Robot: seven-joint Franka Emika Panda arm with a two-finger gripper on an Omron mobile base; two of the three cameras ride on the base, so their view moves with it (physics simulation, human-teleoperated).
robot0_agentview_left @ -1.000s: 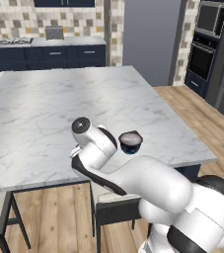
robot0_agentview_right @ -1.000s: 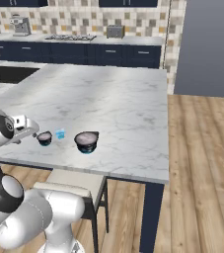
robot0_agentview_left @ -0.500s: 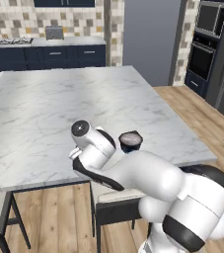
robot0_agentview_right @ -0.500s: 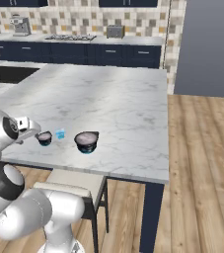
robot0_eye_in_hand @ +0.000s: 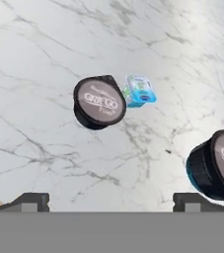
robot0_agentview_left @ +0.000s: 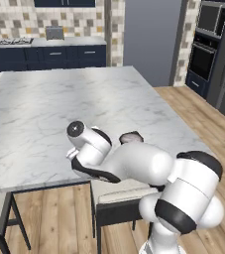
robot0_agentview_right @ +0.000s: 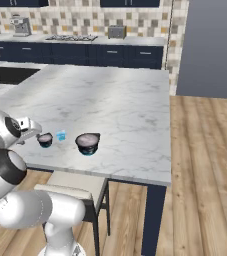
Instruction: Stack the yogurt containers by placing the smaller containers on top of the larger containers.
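Right now my tool [robot0_eye_in_hand: 111, 200] hangs above the marble table [robot0_eye_in_hand: 44, 44] with its jaws spread as wide as they go and nothing between them. In the hand view the small cup [robot0_eye_in_hand: 98, 102] sits at about 12 o'clock from my fingertips, a little left of centre, its pale printed lid facing up at me. The tiny light-blue container [robot0_eye_in_hand: 140, 91] lies just beside it at its 3 o'clock; whether they touch I cannot tell. The large cup [robot0_eye_in_hand: 217, 165] stands apart at roughly 4 o'clock from the small one, cut off by the edge of the view. From the right base view the same three run in a row near the table's front edge: small cup [robot0_agentview_right: 45, 139], blue container [robot0_agentview_right: 61, 135], large cup [robot0_agentview_right: 87, 143].

I judge the small cup light and fairly stiff, a thin-walled tub with a smooth, likely slippery side and a foil-like lid that would dent. I would take it across the dark side wall below the rim, jaws at its 12 and 6 o'clock so the blue container is not nudged, and squeeze gently.
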